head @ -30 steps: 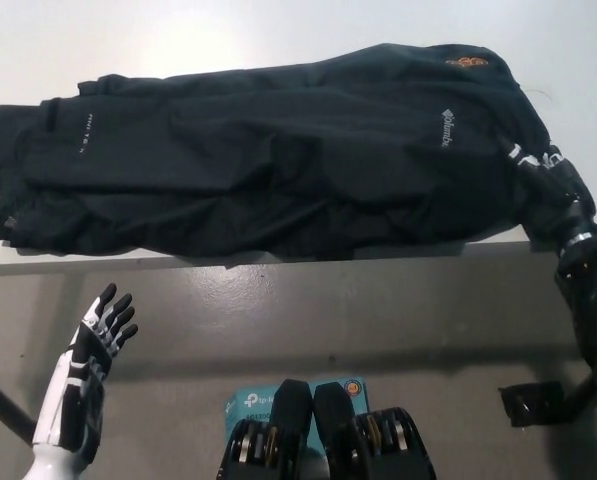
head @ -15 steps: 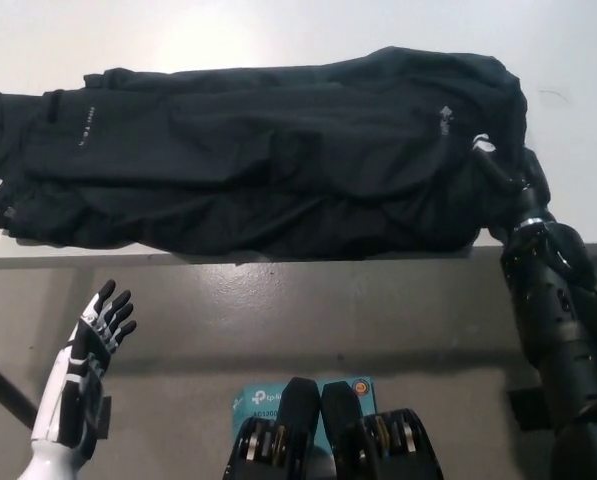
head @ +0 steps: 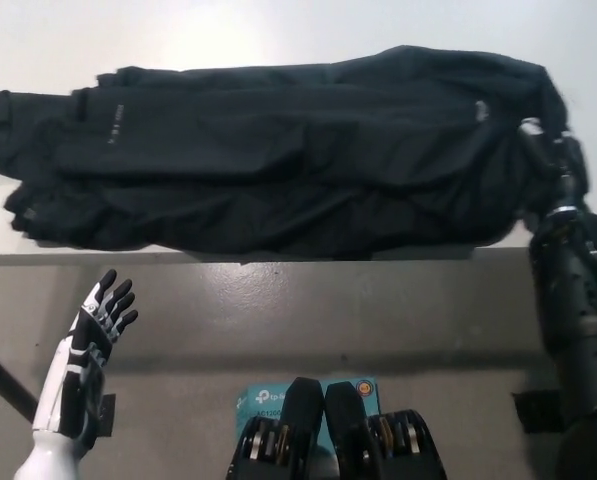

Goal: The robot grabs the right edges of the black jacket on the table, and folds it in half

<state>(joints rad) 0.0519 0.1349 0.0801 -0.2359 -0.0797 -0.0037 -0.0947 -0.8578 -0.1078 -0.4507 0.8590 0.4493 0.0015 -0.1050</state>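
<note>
My right robot hand (head: 550,150) is at the right edge of the black jacket (head: 278,150) lying spread across the tabletop (head: 278,30), can't tell if it's pinching cloth for the fold; left robot hand (head: 96,330) idles spread below the tabletop edge.

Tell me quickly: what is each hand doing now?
Left hand: open, holding nothing, below the table edge.
Right hand: at the right edge of the crumpled black fabric jacket; grip cannot be told.

Black jacket (head: 278,160) on the white table (head: 278,30).
Spread lengthwise and rumpled, lower hem along the table's near edge.
</note>
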